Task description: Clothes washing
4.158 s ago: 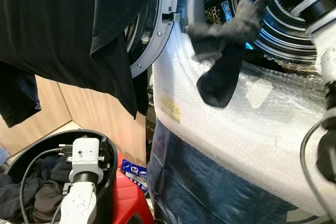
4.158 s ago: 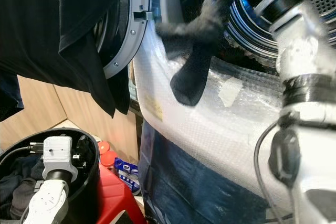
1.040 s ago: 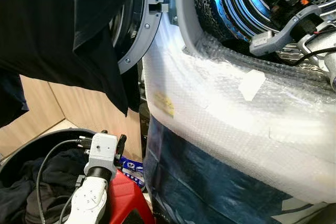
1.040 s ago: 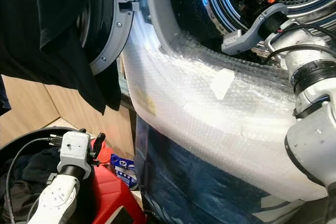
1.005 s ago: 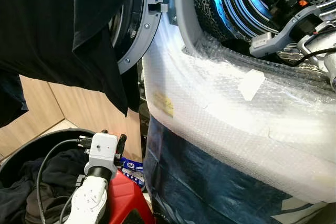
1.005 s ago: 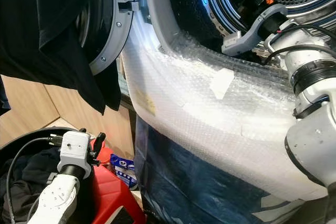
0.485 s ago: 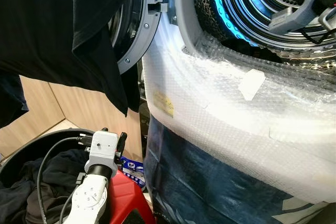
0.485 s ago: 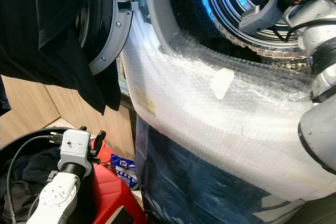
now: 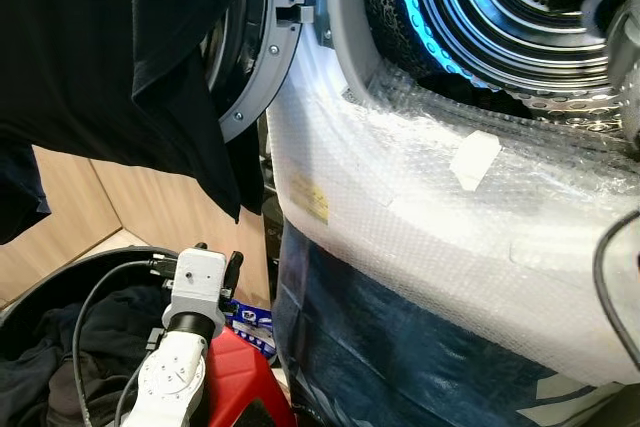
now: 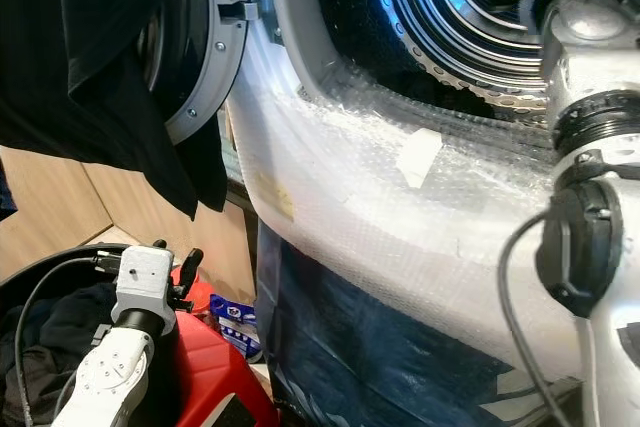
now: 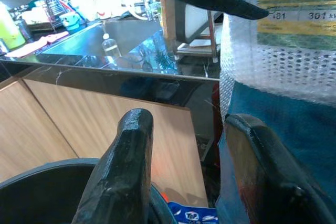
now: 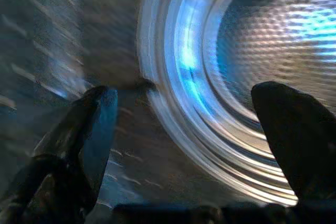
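My right pincer point(image 12: 184, 145) gapes wide and empty at the blurred drum point(image 9: 530, 7); my left pincer point(image 11: 191, 177) (also spread, empty) hangs above the half-hidden basket point(image 9: 60, 282).

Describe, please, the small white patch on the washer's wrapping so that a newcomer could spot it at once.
Start at the washing machine with its open, blue-lit drum. Its front below the opening is covered in bubble wrap. The patch sits there just under the drum's rim: a flat, opaque white rectangle, unlike the yellowish label lower left.
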Controlling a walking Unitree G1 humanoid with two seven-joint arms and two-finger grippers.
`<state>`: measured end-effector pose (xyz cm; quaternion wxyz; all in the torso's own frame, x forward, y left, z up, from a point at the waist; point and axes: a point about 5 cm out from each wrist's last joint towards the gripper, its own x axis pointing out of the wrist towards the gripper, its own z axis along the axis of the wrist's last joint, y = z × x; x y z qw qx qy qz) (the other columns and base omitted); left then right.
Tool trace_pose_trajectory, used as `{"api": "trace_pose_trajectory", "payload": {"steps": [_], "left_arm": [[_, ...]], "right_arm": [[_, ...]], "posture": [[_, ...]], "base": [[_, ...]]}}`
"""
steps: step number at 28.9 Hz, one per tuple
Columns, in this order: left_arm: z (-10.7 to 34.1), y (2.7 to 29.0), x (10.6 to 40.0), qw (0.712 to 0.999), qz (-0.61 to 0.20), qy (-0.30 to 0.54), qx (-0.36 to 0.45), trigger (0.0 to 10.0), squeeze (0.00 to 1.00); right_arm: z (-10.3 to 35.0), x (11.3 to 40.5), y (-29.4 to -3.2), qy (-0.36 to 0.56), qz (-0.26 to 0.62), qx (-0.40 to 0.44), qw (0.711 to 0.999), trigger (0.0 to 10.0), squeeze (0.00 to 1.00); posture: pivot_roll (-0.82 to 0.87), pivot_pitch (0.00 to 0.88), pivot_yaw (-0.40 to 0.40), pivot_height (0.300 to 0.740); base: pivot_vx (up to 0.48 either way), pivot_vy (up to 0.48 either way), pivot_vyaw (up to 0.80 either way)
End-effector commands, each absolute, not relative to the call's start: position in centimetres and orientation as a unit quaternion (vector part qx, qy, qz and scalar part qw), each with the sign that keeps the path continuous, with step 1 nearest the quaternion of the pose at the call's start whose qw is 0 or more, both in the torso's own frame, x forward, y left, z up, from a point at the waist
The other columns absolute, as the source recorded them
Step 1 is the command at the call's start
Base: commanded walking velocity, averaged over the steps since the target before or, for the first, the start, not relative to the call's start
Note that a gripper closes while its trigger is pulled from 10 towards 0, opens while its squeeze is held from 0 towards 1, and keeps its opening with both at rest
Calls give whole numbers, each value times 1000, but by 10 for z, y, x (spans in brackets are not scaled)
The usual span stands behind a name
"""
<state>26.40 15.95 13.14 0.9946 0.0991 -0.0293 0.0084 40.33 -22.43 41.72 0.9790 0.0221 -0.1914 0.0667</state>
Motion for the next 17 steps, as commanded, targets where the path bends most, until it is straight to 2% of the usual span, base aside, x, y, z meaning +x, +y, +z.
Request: {"api": "trace_pose_trajectory", "payload": {"steps": [1,2,5,6,11,12,17], "left_arm": [[134,157,263,994,7,-32,101,10000,0],[134,156,263,994,7,-32,101,10000,0],[133,155,263,995,6,-32,99,10000,0],[133,154,263,995,7,-32,97,10000,0],[131,157,262,996,15,-28,89,10000,0],[132,158,262,995,15,-31,91,10000,0],[140,162,264,993,23,-55,100,10000,0]], "right_arm": [[424,399,-214,-233,153,78,957,10000,0],[422,398,-207,-252,202,112,940,10000,0],[418,386,-192,-313,284,123,898,10000,0],[414,372,-190,-347,320,132,872,10000,0],[401,318,-189,-420,443,121,783,10000,0],[389,298,-185,-423,497,118,748,10000,0],[363,254,-167,-397,605,137,676,10000,0]], "posture": [[15,0,0,740],[15,0,0,740],[7,4,-5,740],[7,4,-5,740],[-15,12,2,740],[-17,10,0,740],[-15,11,2,740]], "base": [[0,0,0],[0,0,0],[0,0,0],[0,0,0],[0,0,0],[0,0,0],[0,0,0]]}}
